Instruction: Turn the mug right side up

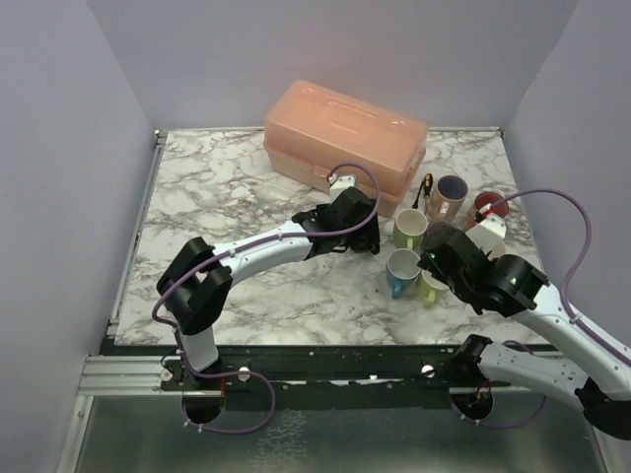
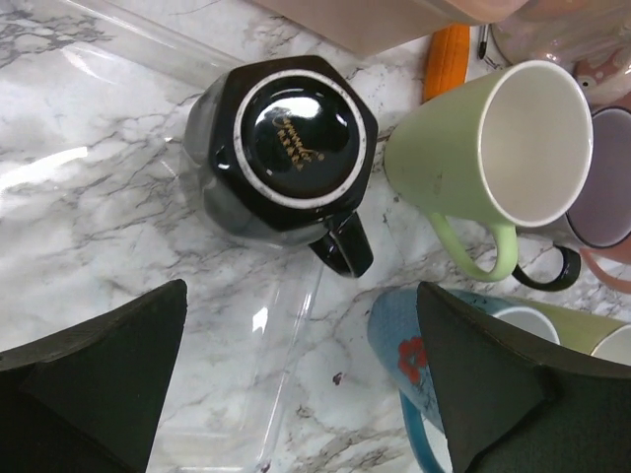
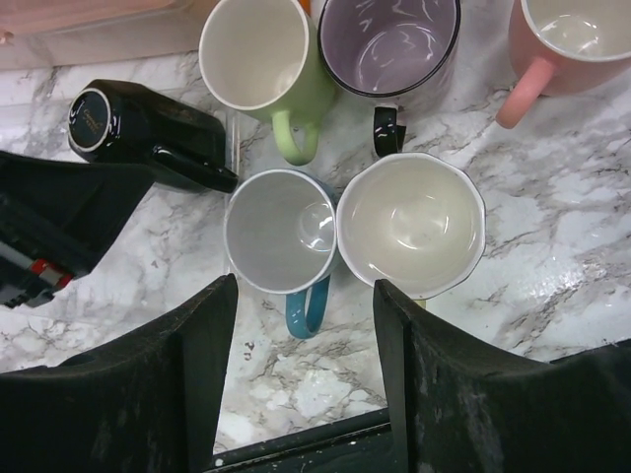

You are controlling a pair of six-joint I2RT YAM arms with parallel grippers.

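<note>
The black mug is located in the upper centre of the left wrist view. It lies on its side on the marble table, with the glazed base and its white ring presented to the camera. Its long axis is therefore judged horizontal, with the mouth pointing away from the camera. The handle is directed toward the lower right of that frame, toward the blue mug. The green mug stands just beside it on the right; contact cannot be determined.

The left gripper is held above the table with its jaws spread fully, and nothing is gripped. The mug lies just ahead of the fingertips, toward the top of the frame, roughly centred between them.

The right gripper is positioned over the upright mugs at the centre of the right wrist view, with its jaws partly spread and empty. The black mug appears at that frame's upper left, off its line.

The left arm is judged nearer. An advance and descent would be required before the body can be clasped.
</note>
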